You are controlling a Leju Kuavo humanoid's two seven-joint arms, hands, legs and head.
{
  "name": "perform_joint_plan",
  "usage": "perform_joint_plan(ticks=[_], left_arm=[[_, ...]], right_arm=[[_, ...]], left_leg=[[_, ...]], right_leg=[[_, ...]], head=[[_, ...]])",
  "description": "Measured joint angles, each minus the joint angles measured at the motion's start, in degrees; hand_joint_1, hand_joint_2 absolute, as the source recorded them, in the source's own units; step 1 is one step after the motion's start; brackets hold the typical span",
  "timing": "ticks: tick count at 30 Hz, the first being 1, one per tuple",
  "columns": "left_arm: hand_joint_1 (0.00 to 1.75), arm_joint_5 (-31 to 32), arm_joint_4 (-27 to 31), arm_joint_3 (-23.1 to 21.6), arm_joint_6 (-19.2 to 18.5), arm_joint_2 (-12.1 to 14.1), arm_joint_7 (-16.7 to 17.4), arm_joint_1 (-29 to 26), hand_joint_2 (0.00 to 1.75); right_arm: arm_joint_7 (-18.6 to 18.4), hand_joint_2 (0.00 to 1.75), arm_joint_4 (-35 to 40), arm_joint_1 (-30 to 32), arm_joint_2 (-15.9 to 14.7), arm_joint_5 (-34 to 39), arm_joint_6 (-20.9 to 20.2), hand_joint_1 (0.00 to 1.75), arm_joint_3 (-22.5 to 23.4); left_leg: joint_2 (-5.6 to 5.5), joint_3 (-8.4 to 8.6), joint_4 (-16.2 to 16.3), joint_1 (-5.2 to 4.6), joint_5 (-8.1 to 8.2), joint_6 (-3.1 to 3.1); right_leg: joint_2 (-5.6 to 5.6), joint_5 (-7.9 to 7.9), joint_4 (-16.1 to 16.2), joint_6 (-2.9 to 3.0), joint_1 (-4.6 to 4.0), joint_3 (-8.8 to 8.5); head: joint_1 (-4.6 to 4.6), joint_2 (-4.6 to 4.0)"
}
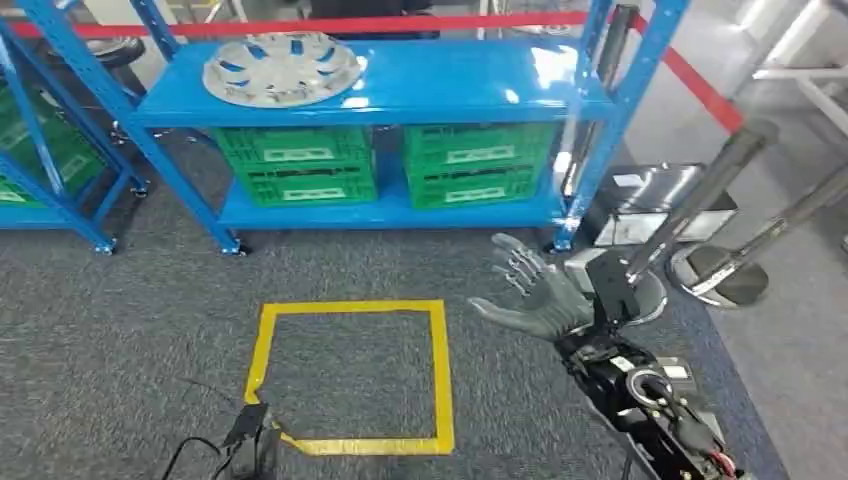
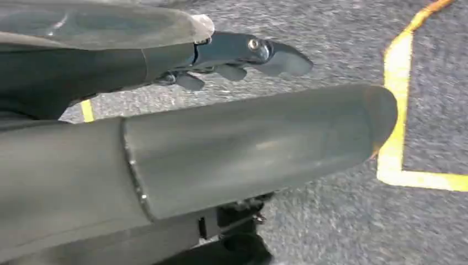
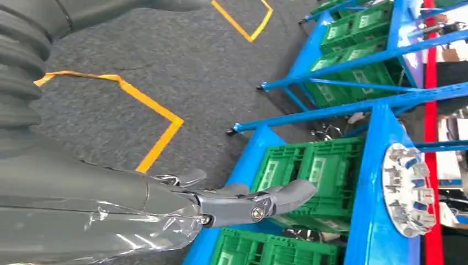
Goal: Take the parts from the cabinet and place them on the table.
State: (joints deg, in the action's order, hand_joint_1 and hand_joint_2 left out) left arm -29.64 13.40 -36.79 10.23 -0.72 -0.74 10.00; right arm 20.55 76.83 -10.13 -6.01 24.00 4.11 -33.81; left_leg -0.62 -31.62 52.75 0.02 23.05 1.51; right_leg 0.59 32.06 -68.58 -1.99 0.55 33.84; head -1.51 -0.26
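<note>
A silver wheel cover (image 1: 283, 68) lies flat on the top shelf of the blue cabinet (image 1: 450, 85), toward its left; it shows in the right wrist view too (image 3: 409, 189). My right hand (image 1: 535, 290) is raised over the carpet in front of the cabinet's right post, fingers spread, holding nothing; the right wrist view shows it (image 3: 243, 200) well short of the shelf. My left hand (image 2: 237, 55) hangs low above the carpet with its thick thumb (image 2: 259, 146) across the picture and nothing in it.
Green crates (image 1: 298, 165) (image 1: 476, 163) fill the cabinet's lower shelf. A yellow taped square (image 1: 350, 375) marks the carpet. A second blue rack (image 1: 45, 150) stands at left. Metal barrier posts (image 1: 715, 270) and a red tape line (image 1: 700, 80) stand at right.
</note>
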Motion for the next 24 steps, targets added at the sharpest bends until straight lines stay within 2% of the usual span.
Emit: perform_joint_plan(ticks=[1, 2, 3, 4, 5, 6, 7, 8, 9, 10, 11, 12, 13, 15, 16, 17, 18, 19, 20, 21, 22, 23, 24], left_arm=[[0.0, 0.0, 0.0, 0.0, 0.0, 0.0, 0.0, 0.0, 0.0], [0.0, -0.1, 0.0, 0.0, 0.0, -0.1, 0.0, -0.1, 0.0], [0.0, -0.1, 0.0, 0.0, 0.0, -0.1, 0.0, -0.2, 0.0], [0.0, -0.2, 0.0, 0.0, 0.0, -0.1, 0.0, -0.3, 0.0], [0.0, -0.2, 0.0, 0.0, 0.0, -0.1, 0.0, -0.3, 0.0], [0.0, -0.2, 0.0, 0.0, 0.0, -0.2, 0.0, -0.3, 0.0], [0.0, -0.2, 0.0, 0.0, 0.0, -0.2, 0.0, -0.4, 0.0], [0.0, -0.2, 0.0, 0.0, 0.0, -0.2, 0.0, -0.3, 0.0], [0.0, -0.2, 0.0, -0.1, 0.0, -0.1, 0.0, 0.1, 0.0], [0.0, -0.2, 0.0, -0.1, 0.0, -0.1, 0.0, 0.0, 0.0], [0.0, -0.2, 0.0, -0.1, 0.0, -0.1, 0.0, 0.0, 0.0], [0.0, -0.4, 0.0, -0.1, 0.0, -0.1, 0.0, 0.0, 0.0], [0.0, -0.4, 0.0, -0.1, 0.1, -0.1, 0.0, 0.1, 0.0], [0.0, -0.6, 0.0, -0.2, 0.1, -0.2, 0.0, 0.4, 0.0], [0.0, -0.6, 0.0, -0.2, 0.1, -0.2, 0.0, 0.3, 0.0], [0.0, -0.6, 0.0, -0.2, 0.2, -0.2, 0.0, 0.1, 0.0], [0.0, -0.6, 0.0, -0.3, 0.2, -0.2, 0.0, 0.0, 0.0], [0.0, -0.6, 0.0, -0.3, 0.2, -0.1, 0.0, -0.1, 0.0], [0.0, -0.6, 0.0, -0.3, 0.2, -0.1, 0.0, -0.1, 0.0], [0.0, -0.6, 0.0, -0.3, 0.2, -0.1, 0.0, 0.0, 0.0], [0.0, -0.6, 0.0, -0.3, 0.2, -0.1, 0.0, 0.0, 0.0], [0.0, -0.6, 0.0, -0.4, 0.2, -0.1, 0.0, 0.1, 0.0], [0.0, -0.6, 0.0, -0.4, 0.2, -0.1, 0.0, 0.2, 0.0]], right_arm=[[0.0, 1.75, 0.0, 0.2, 0.0, 0.0, 0.0, 0.0, 0.0], [0.0, 1.75, 0.0, 0.3, 0.0, 0.0, 0.0, 0.0, 0.0], [0.0, 1.75, 0.0, 0.4, 0.0, 0.0, 0.0, 0.0, 0.0], [0.0, 1.75, 0.0, 0.3, 0.0, 0.0, 0.0, 0.0, 0.0], [0.0, 1.75, 0.0, 0.4, 0.0, 0.0, 0.0, 0.0, 0.0], [0.0, 1.75, 0.0, 0.4, 0.0, 0.0, 0.0, 0.0, 0.0], [0.0, 1.75, 0.0, 0.4, 0.0, 0.0, 0.0, 0.0, 0.0], [0.0, 1.75, -0.1, 0.4, 0.0, 0.0, 0.0, 0.0, 0.0], [-0.1, 1.75, -0.1, 0.3, 0.0, 0.0, 0.0, 0.0, 0.0], [-0.1, 1.75, -0.1, 0.4, 0.0, 0.0, 0.1, 0.0, 0.1], [-0.1, 1.75, -0.1, 0.4, 0.0, 0.0, 0.1, 0.0, 0.1], [0.0, 1.75, 0.0, 0.3, 0.0, 0.0, 0.0, 0.0, 0.1], [0.0, 1.75, 0.1, 0.2, 0.0, 0.0, 0.0, 0.0, 0.1], [0.0, 1.75, 0.1, 0.1, 0.0, 0.0, 0.0, 0.0, 0.1], [-0.1, 1.75, 0.1, 0.2, 0.0, 0.0, 0.0, 0.0, 0.0], [-0.1, 1.75, 0.1, 0.2, 0.0, 0.0, 0.0, 0.0, 0.0], [-0.1, 1.75, 0.1, 0.2, 0.0, 0.0, 0.0, 0.0, 0.0], [-0.1, 1.75, 0.1, 0.3, 0.0, 0.0, 0.0, 0.0, 0.0], [-0.1, 1.75, 0.1, 0.3, 0.0, 0.0, 0.0, 0.0, 0.0], [-0.1, 1.75, 0.1, 0.2, 0.0, 0.0, 0.0, 0.0, 0.0], [0.0, 1.75, 0.1, 0.2, 0.0, 0.0, 0.0, 0.0, 0.0], [-0.1, 1.75, 0.1, 0.2, 0.0, 0.0, 0.0, 0.0, 0.0], [-0.1, 1.75, 0.1, 0.2, 0.0, 0.0, 0.0, 0.0, 0.0]], left_leg=[[-0.01, 0.39, 0.0, -0.02, 0.46, 0.04], [-0.04, 0.89, 0.0, -0.02, 0.9, 0.03], [-0.08, 1.6, 0.0, -0.02, 1.44, 0.02], [-0.11, 2.42, 0.0, -0.02, 2.01, -0.06], [-0.13, 3.24, 0.1, -0.02, 2.58, -0.18], [-0.13, 4.12, 0.1, -0.03, 3.19, -0.35], [-0.11, 4.46, 0.0, -0.04, 3.72, -0.58], [-0.22, 5.05, 0.4, -0.25, 4.14, -0.91], [-0.17, 4.77, 0.0, -0.24, 4.37, -1.28], [-0.13, 5.14, 0.8, -0.25, 4.03, -1.64], [-0.15, 4.94, 1.5, -0.3, 3.68, -1.96], [-0.08, 4.67, 2.3, -0.2, 4.11, -2.11], [0.04, 3.87, 4.1, -0.12, 4.78, -2.52], [0.12, -1.57, 12.7, 0.26, 8.63, -3.21], [0.14, -4.32, 16.9, 0.41, 10.66, -3.5], [0.14, -6.32, 19.2, 0.6, 11.38, -3.92], [0.15, -6.98, 18.9, 0.8, 10.5, -3.97], [0.16, -6.45, 16.2, 0.94, 8.4, -4.1], [0.19, -4.64, 11.1, 1.02, 5.17, -4.25], [0.27, -2.42, 5.6, 1.09, 2.09, -4.02], [0.45, -0.81, 1.6, 1.25, 0.04, -4.03], [0.69, -1.09, 0.8, 0.93, 1.89, -3.38], [0.64, -0.97, 1.1, 0.8, 2.1, -2.78]], right_leg=[[-0.01, 2.17, -3.0, -0.23, 0.0, 2.33], [-0.04, 3.64, -4.3, -0.27, 0.0, 3.91], [-0.06, 3.49, -3.2, -0.18, 0.0, 4.43], [-0.07, 1.63, -0.1, 0.08, 0.0, 3.93], [-0.07, -1.53, 4.1, 0.25, -0.01, 2.82], [-0.08, -5.64, 9.1, 0.41, -0.05, 1.42], [-0.1, -9.83, 13.0, 0.82, -0.14, 0.59], [-0.15, -8.63, 13.4, 1.04, -0.58, 0.77], [-0.16, -7.99, 13.2, 1.5, -0.58, 0.42], [-0.05, -9.35, 13.8, 1.92, -0.44, -0.28], [-0.1, -9.11, 13.9, 2.27, -0.48, -0.82], [-0.14, -9.27, 14.1, 2.52, -0.04, -1.6], [-0.12, -9.09, 14.1, 2.75, -0.04, -1.82], [-0.13, -8.92, 14.1, 2.99, 0.03, -1.71], [-0.17, -8.68, 14.1, 3.01, 0.04, -1.7], [-0.16, -8.53, 14.1, 2.96, 0.12, -1.74], [-0.11, -8.4, 14.1, 2.87, 0.2, -1.84], [-0.03, -8.26, 14.1, 2.69, 0.35, -1.98], [0.01, -8.08, 14.1, 2.42, 0.55, -2.23], [0.0, -7.89, 14.0, 2.11, 0.73, -2.49], [-0.02, -7.72, 14.0, 1.76, 0.7, -2.57], [0.05, -7.5, 13.7, 1.33, 0.49, -2.62], [-0.03, -7.34, 13.9, 0.91, 0.44, -2.47]], head=[[0.11, 0.0], [0.35, -0.02], [0.57, -0.02], [0.83, -0.02], [1.07, -0.02], [1.22, 0.0], [1.4, -0.02], [1.29, -0.02], [1.38, -0.02], [1.18, 0.0], [1.13, -0.02], [1.07, 0.0], [1.05, -0.02], [0.13, -0.02], [0.18, -0.02], [-0.02, 0.0], [-0.24, -0.02], [-0.35, -0.02], [-0.46, 0.0], [-0.61, -0.02], [-0.99, -0.02], [-1.44, -0.02], [-1.16, 0.0]])
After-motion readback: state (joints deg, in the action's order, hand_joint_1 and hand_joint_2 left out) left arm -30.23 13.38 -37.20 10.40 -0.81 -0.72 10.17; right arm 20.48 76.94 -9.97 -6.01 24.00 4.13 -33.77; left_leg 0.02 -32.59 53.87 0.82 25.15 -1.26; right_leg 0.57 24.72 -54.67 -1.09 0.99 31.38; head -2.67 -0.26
